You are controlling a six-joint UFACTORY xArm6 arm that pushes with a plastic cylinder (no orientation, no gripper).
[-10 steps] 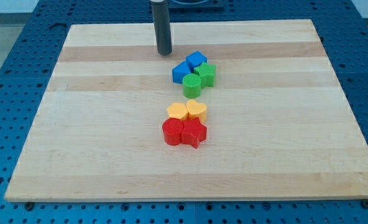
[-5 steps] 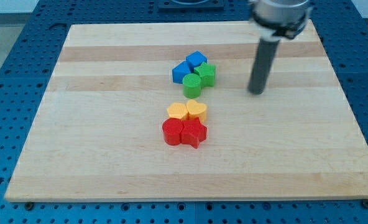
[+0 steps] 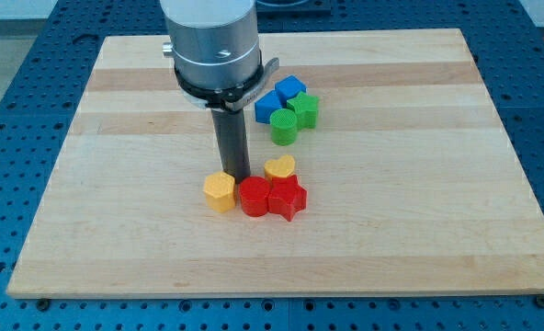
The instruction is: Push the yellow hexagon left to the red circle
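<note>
1. My tip (image 3: 235,176), the lower end of the straight dark rod, rests on the pale wooden counter (image 3: 419,211) near the middle of the view. There are no fingers on this arm to spread or press together, only the rod under a wide silver cylindrical housing (image 3: 209,41).
2. The tip sits just above the red circle block (image 3: 253,196), between the yellow hexagon block (image 3: 220,192) toward the view's left and the yellow heart block (image 3: 279,169) toward the view's right. Whether the rod touches any of them cannot be told.
3. The yellow hexagon lies at the left side of the red circle, touching it or nearly so, slightly lower than the tip.
4. The red circle touches the red star block (image 3: 289,196) on its right, and the yellow heart sits just above the seam of those two.
5. Further toward the view's top right, well apart from that group, a cluster holds two blue blocks (image 3: 279,97), a green star block (image 3: 305,109) and a green cylinder block (image 3: 284,128), all packed together.
6. Around the counter lies a blue perforated surface (image 3: 15,110).
</note>
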